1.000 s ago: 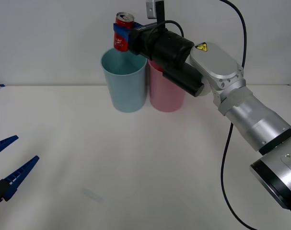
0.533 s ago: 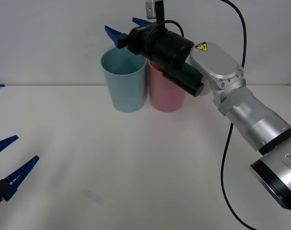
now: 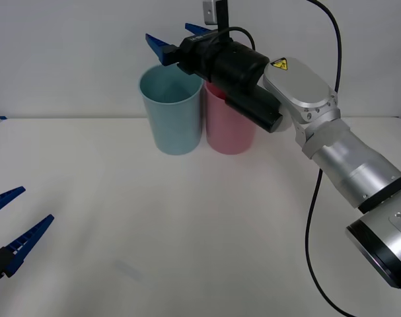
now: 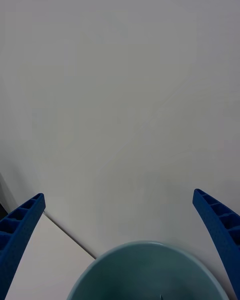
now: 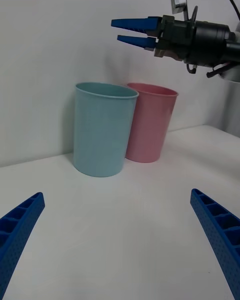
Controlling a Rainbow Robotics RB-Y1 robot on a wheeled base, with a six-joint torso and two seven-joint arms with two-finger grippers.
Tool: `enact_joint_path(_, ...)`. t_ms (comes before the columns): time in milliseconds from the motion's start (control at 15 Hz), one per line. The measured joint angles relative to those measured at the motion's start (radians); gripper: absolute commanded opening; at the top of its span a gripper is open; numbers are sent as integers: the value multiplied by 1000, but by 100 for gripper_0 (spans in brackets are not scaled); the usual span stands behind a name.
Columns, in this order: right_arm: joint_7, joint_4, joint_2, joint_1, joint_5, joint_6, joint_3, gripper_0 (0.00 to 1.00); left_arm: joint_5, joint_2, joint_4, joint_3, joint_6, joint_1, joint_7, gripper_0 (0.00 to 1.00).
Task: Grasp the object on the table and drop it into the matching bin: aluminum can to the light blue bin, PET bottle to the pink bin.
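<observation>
Over the light blue bin [image 3: 171, 109], right pincer [image 3: 177, 39] hangs spread and empty; left pincer [image 3: 12, 228] idles apart above the worktop [image 3: 187, 224]. Thin cans dent easily, so I'd grip mid-body.

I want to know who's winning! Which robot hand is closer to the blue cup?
The right one. The right hand hangs open just above the blue cup, over its mouth. The left hand is open too, far away, high above the table, at the left of the front view.

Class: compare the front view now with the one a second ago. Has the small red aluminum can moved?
Yes. It was clamped above the tall light blue plastic bin; now the open right gripper above that bin's rim is empty, so it probably fell inside.
</observation>
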Motion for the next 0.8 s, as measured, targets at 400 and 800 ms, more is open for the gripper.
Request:
enact_joint_path(400,42,-268,-100,181,1,0,5,100,0,0,0,0,0,0,0,100)
enact_joint_path(800,56,-689,-304,495,-26,-3,6,100,0,0,0,0,0,0,0,100)
